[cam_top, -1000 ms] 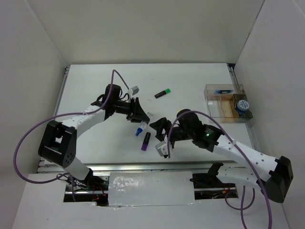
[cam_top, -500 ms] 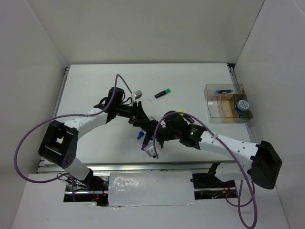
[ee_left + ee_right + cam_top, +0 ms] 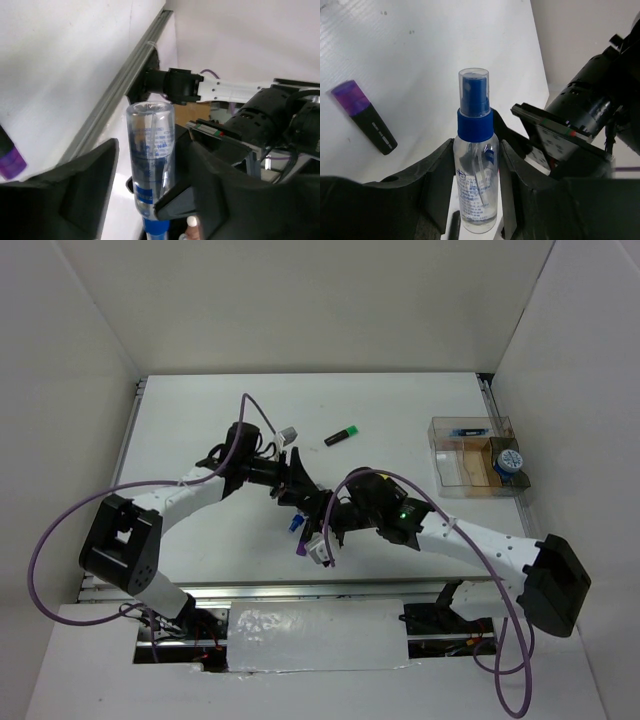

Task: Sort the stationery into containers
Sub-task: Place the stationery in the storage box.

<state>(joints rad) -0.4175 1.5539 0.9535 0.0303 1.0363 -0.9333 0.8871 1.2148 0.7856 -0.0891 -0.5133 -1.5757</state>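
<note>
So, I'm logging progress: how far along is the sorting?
Done: blue pen and tape roll sit in the container. In hand: spray bottle, right gripper closed on it, left gripper around it, grip unclear. Remaining: green highlighter and purple highlighter on the table.

Spray bottle (image 3: 475,185): clear body, blue cap, printed label, clamped between the right gripper (image 3: 476,150) fingers, mid-table towards the near edge. Purple-ended black highlighter (image 3: 303,546) lies flat just near of it. Green-ended highlighter (image 3: 342,436) lies flat, farther back. Clear box (image 3: 462,468) at right: blue pen (image 3: 467,432) in the far compartment, tape roll (image 3: 510,460) at the right end.
</note>
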